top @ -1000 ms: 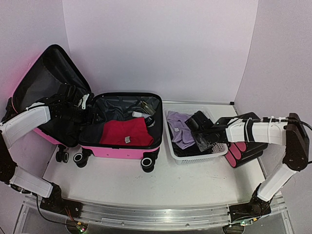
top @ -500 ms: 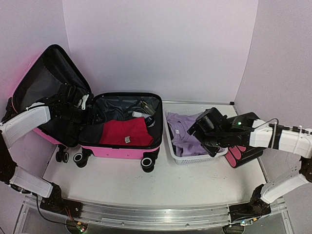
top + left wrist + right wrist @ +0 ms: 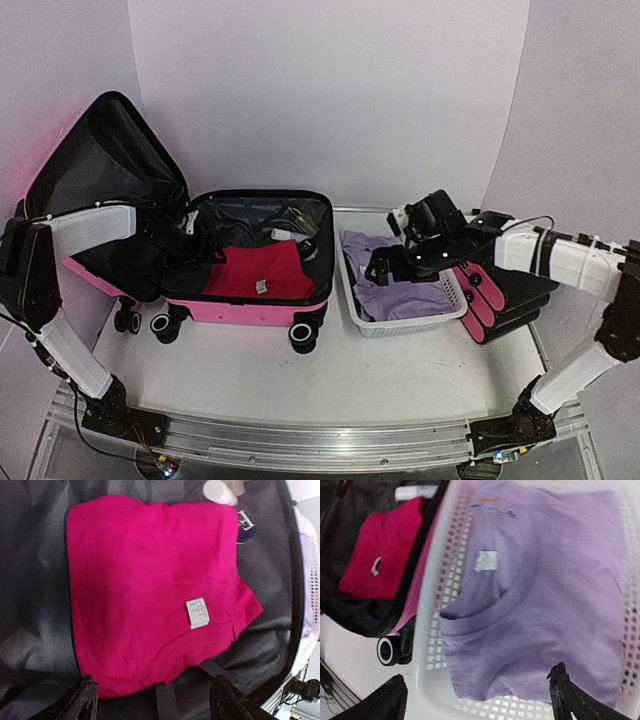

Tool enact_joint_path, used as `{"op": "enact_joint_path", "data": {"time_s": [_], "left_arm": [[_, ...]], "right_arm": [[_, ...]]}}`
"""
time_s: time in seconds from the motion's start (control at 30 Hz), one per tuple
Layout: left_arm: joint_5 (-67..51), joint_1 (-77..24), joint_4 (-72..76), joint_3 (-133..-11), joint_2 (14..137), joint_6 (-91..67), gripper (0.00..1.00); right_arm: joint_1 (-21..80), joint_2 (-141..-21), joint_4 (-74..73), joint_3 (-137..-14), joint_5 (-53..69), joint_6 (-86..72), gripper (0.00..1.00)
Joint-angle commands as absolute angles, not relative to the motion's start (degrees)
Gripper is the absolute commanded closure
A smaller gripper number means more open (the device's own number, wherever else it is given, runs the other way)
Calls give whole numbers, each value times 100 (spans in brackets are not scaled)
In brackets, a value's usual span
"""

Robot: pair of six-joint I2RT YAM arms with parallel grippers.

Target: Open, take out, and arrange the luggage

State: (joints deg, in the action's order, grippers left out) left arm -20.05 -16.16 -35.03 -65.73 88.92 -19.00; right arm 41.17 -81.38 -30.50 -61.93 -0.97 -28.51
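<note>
The pink luggage (image 3: 240, 310) lies open on the left half of the bench (image 3: 300, 385), its black wheels (image 3: 303, 336) facing the near edge. Its lid (image 3: 95, 165) stands raised and tilted toward the back left corner, showing the black lining. In the lower shell a folded red shirt (image 3: 150, 590) rests on the dark lining, with a small white label (image 3: 197, 613) near its collar. A white bottle cap (image 3: 219, 490) shows just past the shirt's far edge, and a dark strap runs out from under the shirt's near edge.

The left gripper (image 3: 157, 707) hangs above the near edge of the red shirt with its jaws spread wide and nothing between them.

Just to the right of the luggage, in the middle right of the bench, sits a white mesh basket (image 3: 400, 326). A folded purple shirt (image 3: 545, 595) lies inside it, a white label sewn at its collar. The right gripper (image 3: 480, 700) hovers over the basket and the purple shirt, jaws fully apart and empty.

Beyond the basket, at the right edge of the bench, is a stack of black cases with pink ends (image 3: 495, 300).
</note>
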Motion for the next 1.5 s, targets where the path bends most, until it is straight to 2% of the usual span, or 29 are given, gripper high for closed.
{"op": "enact_joint_path", "data": {"time_s": [0.0, 0.17, 0.3, 0.43, 0.57, 0.8, 1.1, 1.2, 1.47], "left_arm": [[-1658, -1849, -3923, -7354, 9340, -2283, 23], [-1045, -2256, -5099, -8271, 9952, -2371, 26], [-1019, -2272, -5482, -8767, 10187, -2493, 26], [-1152, -2184, -5716, -9114, 10499, -2369, 26], [-1293, -2173, -5842, -9409, 10764, -2186, 27], [-986, -2049, -6275, -9573, 10977, -1949, 27], [-848, -1828, -6336, -9603, 11186, -1847, 28], [-761, -1829, -6332, -9574, 11309, -1846, 35], [-413, -1820, -6340, -9730, 11598, -1846, 43]], "right_arm": [[4036, -8881, -3018, -7113, 1056, -1454, 2], [4031, -9698, -3078, -8115, 1509, -1959, 2], [4051, -10974, -3440, -9879, 1949, -2469, 2], [4178, -12468, -4911, -12147, 1886, -2088, 2], [4300, -13214, -5169, -13163, 2019, -2078, 2], [4465, -13871, -5255, -13881, 1825, -2150, 2], [4703, -14707, -5376, -14578, 565, -3361, 2], [4715, -15041, -5441, -14908, 283, -3775, 2], [4916, -15524, -5405, -15402, -143, -3975, 2]]}}
